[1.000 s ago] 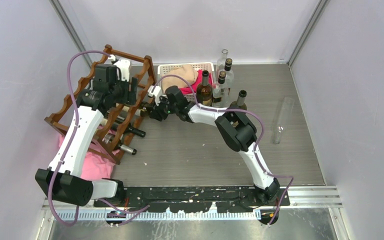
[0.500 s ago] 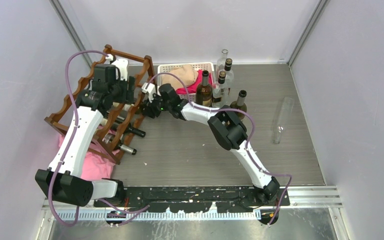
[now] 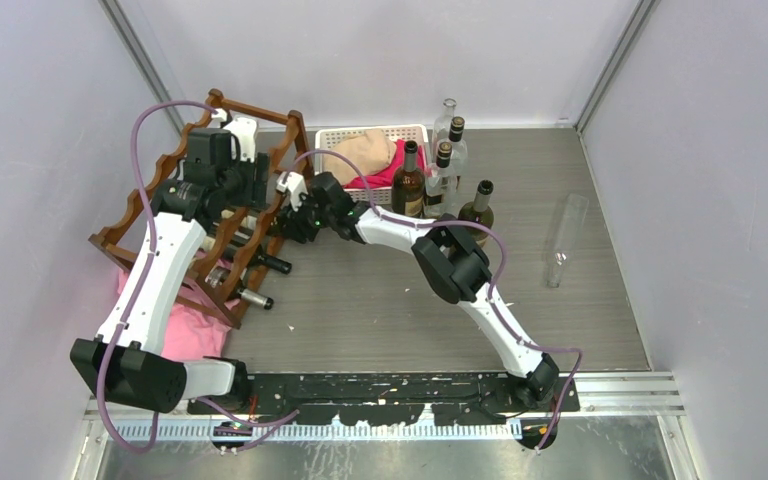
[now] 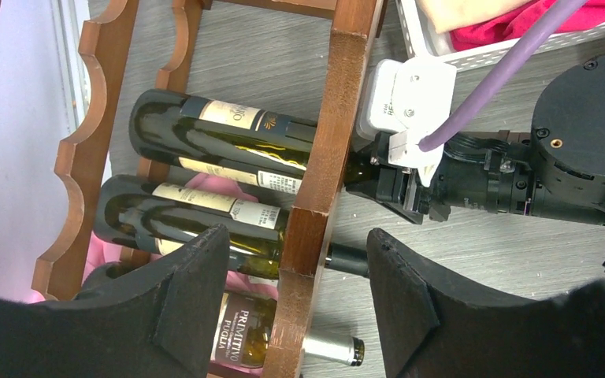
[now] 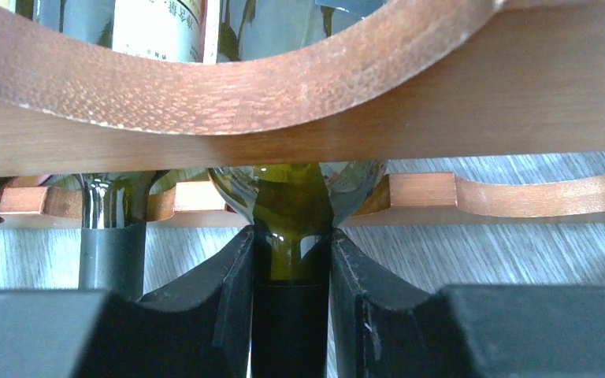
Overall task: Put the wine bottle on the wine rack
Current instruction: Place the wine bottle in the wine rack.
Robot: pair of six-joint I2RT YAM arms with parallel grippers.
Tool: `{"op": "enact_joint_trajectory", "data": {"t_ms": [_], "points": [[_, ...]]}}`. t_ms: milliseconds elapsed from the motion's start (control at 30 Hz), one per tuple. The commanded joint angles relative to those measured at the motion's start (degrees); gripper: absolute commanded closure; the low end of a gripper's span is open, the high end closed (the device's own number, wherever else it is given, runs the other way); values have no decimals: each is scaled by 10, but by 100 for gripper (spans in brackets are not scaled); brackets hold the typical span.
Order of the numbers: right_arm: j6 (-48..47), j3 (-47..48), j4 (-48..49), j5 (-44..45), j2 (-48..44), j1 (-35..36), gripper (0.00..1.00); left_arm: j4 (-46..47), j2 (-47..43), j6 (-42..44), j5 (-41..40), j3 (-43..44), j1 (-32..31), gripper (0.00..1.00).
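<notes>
The reddish-brown wine rack (image 3: 222, 102) stands at the back left. A green wine bottle (image 4: 228, 138) lies on its side across the rack's lower rails, its neck poking out past the front rail (image 4: 327, 157). My right gripper (image 5: 291, 244) is shut on that neck (image 5: 291, 228), right against the scalloped rail (image 5: 362, 102); from above the gripper (image 3: 295, 215) sits at the rack's right side. My left gripper (image 4: 298, 236) hovers over the rack (image 3: 255, 185), open, its fingers straddling the front rail and touching nothing.
Two more bottles (image 4: 197, 216) (image 4: 236, 339) lie in the same tier, necks sticking out. A white basket (image 3: 415, 130) with cloths and several upright bottles (image 3: 408, 180) stand behind the right arm. A clear tube (image 3: 565, 240) lies at right. Pink cloth (image 3: 185, 330) lies under the rack.
My right gripper has slid left toward the rack, carrying the bottle deeper between the rails. The left arm has stayed above the rack.
</notes>
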Motion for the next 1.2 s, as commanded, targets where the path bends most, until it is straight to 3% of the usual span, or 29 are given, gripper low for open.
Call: {"op": "enact_joint_trajectory", "data": {"t_ms": [0,300,633,767,1167], "points": [[15,64,82,7,-28,12,98,16,-21,11,12,-1,5,36],[31,87,93,28,-12,23,96,6,-39,10,23,-6,5,36],[66,96,104,60,12,24,66,0,-71,-10,38,-20,5,36],[68,100,108,68,19,24,49,-1,-92,-28,39,-27,5,36],[26,47,111,43,-25,24,25,-3,-141,-34,86,-12,5,35]]}}
